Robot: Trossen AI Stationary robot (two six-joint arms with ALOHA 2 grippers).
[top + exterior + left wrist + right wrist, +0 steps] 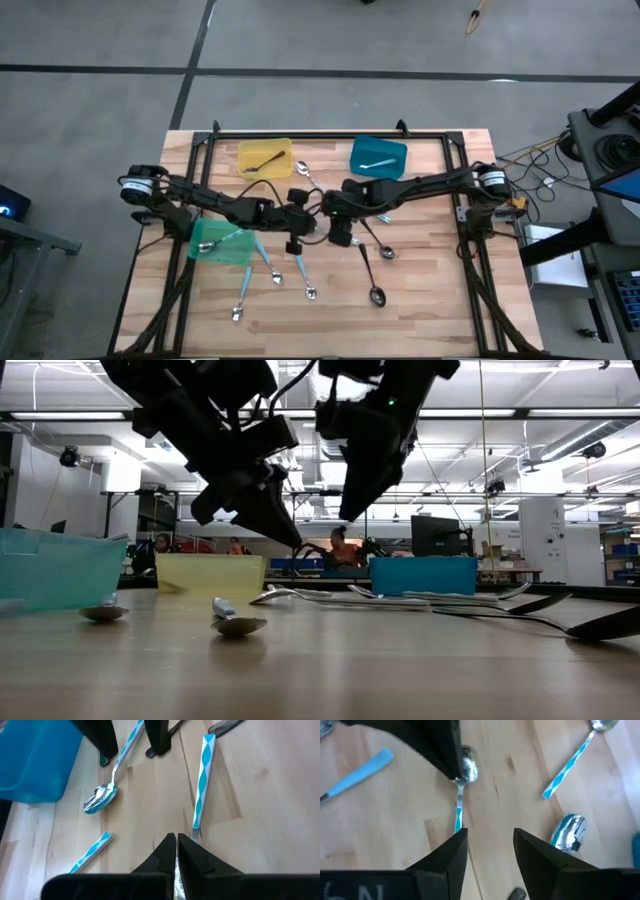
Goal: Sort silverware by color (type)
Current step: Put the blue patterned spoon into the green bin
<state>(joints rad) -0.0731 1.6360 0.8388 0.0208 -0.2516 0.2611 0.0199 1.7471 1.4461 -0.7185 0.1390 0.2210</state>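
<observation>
the table (420,310) is showing pale wooden planks with visible grain, framed by dark metal rails. three translucent plastic bins are sitting on it: a yellow bin (265,158) holding a dark utensil, a blue bin (379,155) holding a pale one, and a green bin (222,243) at the left holding a silver spoon.

the silverware is lying mostly loose in the middle and near half of the table. blue-handled spoons (273,268) with shiny silver bowls are fanning out beside the green bin, and dark spoons (373,285) with long slim handles are lying toward the right.

the high view is giving the whole layout but is hiding the fingertips. the left wrist view is showing a twisted blue-and-white striped handle (202,785) lying flat just ahead of the left gripper (176,840), plus a spoon with a glossy bowl (100,799). the right wrist view is showing a striped spoon (461,795) lying beyond the fingers of the right gripper (490,837).

both arms are reaching inward from the table's sides, meeting near the centre, wrists tilting downward. in the low view both grippers are hanging above the board. the left gripper's fingers are pressing together, holding nothing. the right gripper's fingers are standing apart, empty, well above the table.
</observation>
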